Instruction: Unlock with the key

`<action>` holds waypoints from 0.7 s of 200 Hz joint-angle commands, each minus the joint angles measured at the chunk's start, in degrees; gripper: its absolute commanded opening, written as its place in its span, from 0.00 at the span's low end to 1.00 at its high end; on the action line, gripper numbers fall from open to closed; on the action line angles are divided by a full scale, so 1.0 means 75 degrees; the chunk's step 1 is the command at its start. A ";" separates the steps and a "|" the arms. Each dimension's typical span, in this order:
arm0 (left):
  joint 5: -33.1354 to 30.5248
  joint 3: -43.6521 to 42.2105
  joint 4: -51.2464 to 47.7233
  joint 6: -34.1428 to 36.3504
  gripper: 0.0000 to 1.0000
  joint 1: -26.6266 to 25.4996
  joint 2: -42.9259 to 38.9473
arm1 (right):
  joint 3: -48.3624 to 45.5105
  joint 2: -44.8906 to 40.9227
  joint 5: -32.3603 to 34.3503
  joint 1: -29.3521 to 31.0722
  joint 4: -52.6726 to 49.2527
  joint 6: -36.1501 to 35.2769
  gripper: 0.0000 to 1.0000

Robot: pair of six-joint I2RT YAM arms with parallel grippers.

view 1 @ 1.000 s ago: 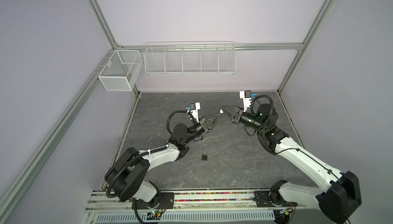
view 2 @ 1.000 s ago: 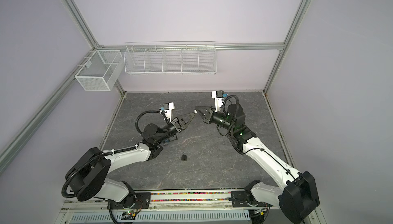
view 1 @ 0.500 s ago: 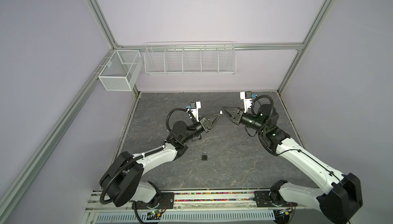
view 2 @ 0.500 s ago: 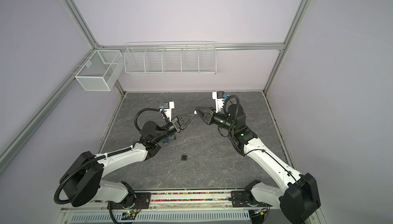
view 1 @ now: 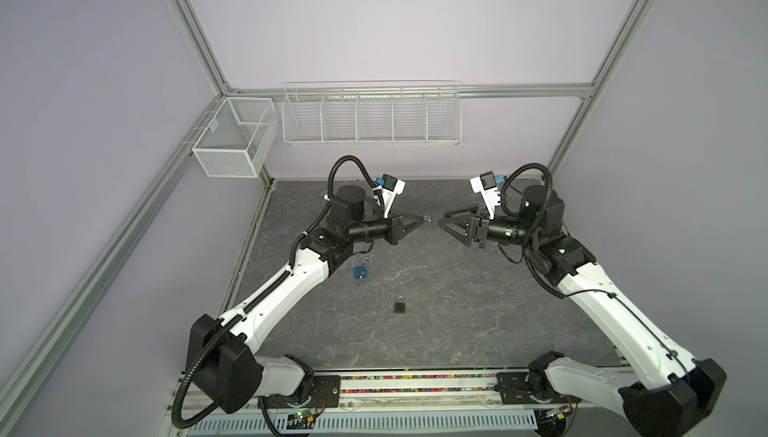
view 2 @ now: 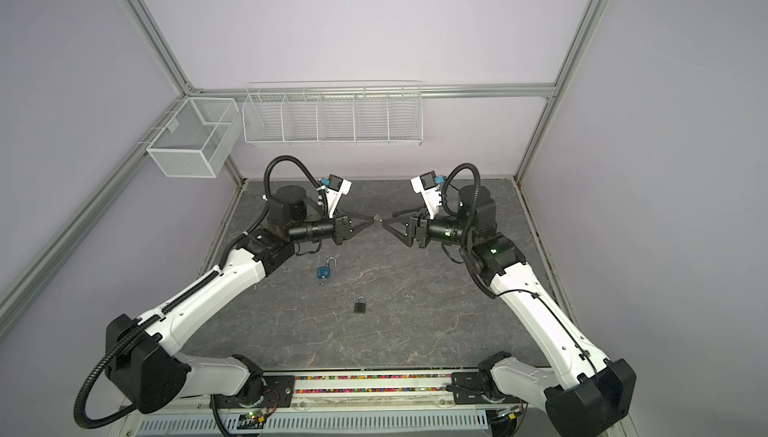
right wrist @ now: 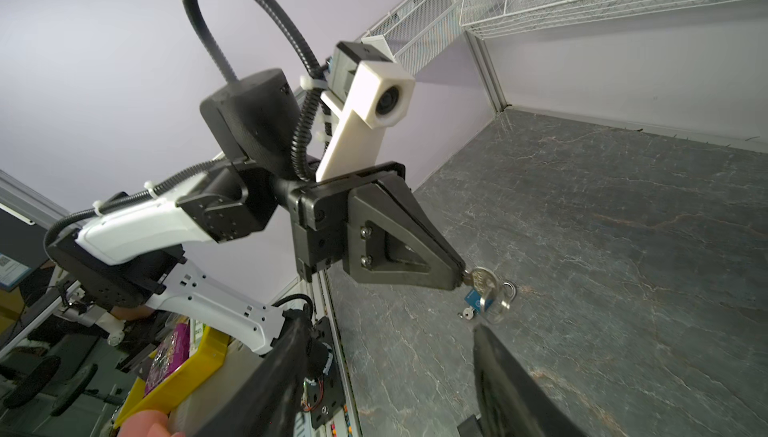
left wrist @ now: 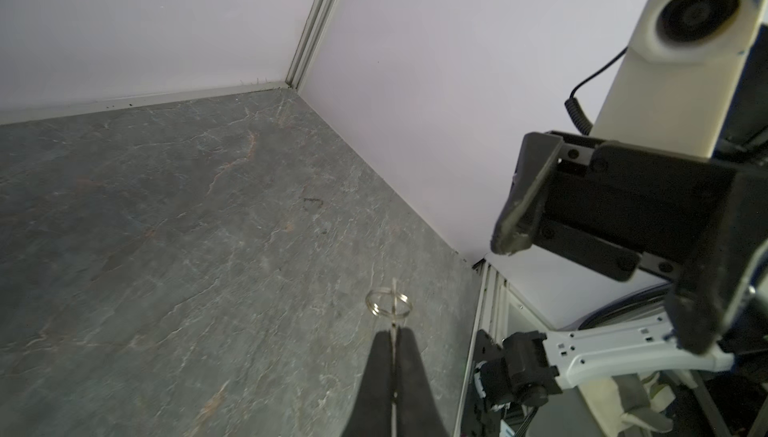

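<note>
Since 1 s ago the R tool (view 1: 443, 219) has let go and pulled back: its jaws now stand spread, w/ a small gap between them and the key (view 1: 426, 218). L tool (view 1: 420, 219) is clenched on the key and holds it up over the bench (view 1: 478, 310), near the centre of both top views. In the L wrist view the key ring (left wrist: 388, 303) sticks out past the closed fingertips. Blue padlock (view 1: 363, 273) lies flat on the bench, lower left of the L tool in frame, shackle open. Black padlock (view 1: 400, 305) lies further down, approx. centre of frame, shackle closed. Both locks are apart from the tools.
</note>
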 commanded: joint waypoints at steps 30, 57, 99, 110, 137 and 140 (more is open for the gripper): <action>0.0182 0.0757 -0.2730 0.2308 0.00 0.0015 0.0034 | 0.0572 0.0548 -0.1250 -0.0294 -0.1276 -0.1670 0.61; 0.0286 0.0827 -0.2733 0.2697 0.00 0.0015 -0.0108 | 0.0493 0.0632 -0.1031 -0.0205 -0.1197 -0.2060 0.56; 0.0474 0.1089 -0.2903 0.3056 0.00 0.0004 -0.0065 | 0.0921 0.1174 -0.1268 0.0136 -0.1642 -0.2638 0.50; 0.0441 0.1194 -0.3040 0.3193 0.00 -0.0008 -0.0076 | 0.1038 0.1299 -0.1063 0.0254 -0.1864 -0.2834 0.48; 0.0540 0.1266 -0.3100 0.3383 0.00 -0.0020 -0.0169 | 0.1223 0.1606 -0.1080 0.0344 -0.1965 -0.2914 0.45; 0.0527 0.1271 -0.3113 0.3395 0.00 -0.0026 -0.0175 | 0.1284 0.1657 -0.1114 0.0375 -0.2043 -0.2982 0.43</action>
